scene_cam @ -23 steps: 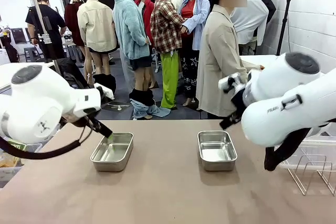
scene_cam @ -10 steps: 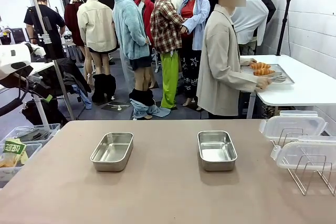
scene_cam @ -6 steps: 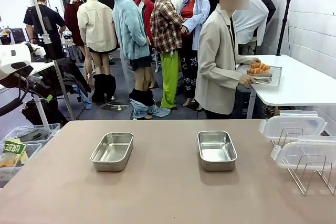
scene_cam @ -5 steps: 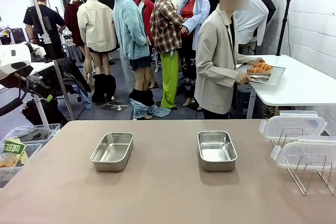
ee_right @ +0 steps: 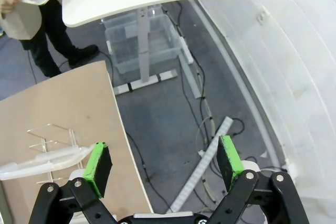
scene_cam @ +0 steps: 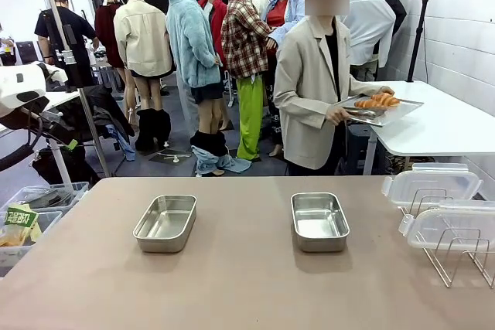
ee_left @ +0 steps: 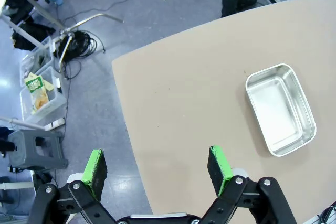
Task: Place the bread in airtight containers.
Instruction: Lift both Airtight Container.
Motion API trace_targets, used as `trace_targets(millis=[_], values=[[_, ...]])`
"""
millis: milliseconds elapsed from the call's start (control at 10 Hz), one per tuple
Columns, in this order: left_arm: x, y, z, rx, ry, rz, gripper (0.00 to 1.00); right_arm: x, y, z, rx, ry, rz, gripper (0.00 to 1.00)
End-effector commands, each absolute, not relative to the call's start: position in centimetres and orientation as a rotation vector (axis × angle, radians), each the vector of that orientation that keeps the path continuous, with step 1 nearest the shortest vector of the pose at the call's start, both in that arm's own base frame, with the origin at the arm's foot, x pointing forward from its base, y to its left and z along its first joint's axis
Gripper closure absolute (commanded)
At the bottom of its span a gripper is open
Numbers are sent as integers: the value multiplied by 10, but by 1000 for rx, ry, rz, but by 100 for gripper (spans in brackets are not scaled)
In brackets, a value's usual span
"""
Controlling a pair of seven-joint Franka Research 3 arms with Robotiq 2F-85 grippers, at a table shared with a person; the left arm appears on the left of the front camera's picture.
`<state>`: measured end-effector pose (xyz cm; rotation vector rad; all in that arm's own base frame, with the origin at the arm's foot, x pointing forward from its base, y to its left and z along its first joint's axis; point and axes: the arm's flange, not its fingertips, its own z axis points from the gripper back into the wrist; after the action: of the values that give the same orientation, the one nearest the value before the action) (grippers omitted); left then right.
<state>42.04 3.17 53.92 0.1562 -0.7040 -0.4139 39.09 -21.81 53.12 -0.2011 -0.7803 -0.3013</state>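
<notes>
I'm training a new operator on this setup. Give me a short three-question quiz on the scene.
1. True or false: the left container and the right container are both empty.
2. Where is the bread? A: on the tray the person holds. B: in a container. C: on the floor.
3. Fill in: the translucent lids rest on the wire ____.
Key: 1 true; 2 A; 3 rack.

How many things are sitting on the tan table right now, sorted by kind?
Containers: 2
Lids: 2
Rack: 1
Total: 5
</notes>
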Motion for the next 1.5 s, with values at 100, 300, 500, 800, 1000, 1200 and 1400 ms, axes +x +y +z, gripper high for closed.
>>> trace_targets(millis=[100,300,500,800,1000,1200,1400], values=[[420,33,540,170,-703,-419,0,389,-215,528,-213,-775,-307,0],[420,33,540,170,-703,-419,0,389,-215,528,-213,-775,-307,0],[420,33,540,170,-703,-419,0,389,-215,528,-213,-775,-307,0],[420,33,540,170,-703,-419,0,389,-215,528,-213,-775,-307,0],[420,33,540,170,-703,-419,0,389,-215,528,-213,-775,-307,0],[420,33,540,170,-703,-419,0,389,-215,528,-213,-775,-307,0],[420,33,540,170,-703,-419,0,389,-215,528,-213,-775,-307,0]])
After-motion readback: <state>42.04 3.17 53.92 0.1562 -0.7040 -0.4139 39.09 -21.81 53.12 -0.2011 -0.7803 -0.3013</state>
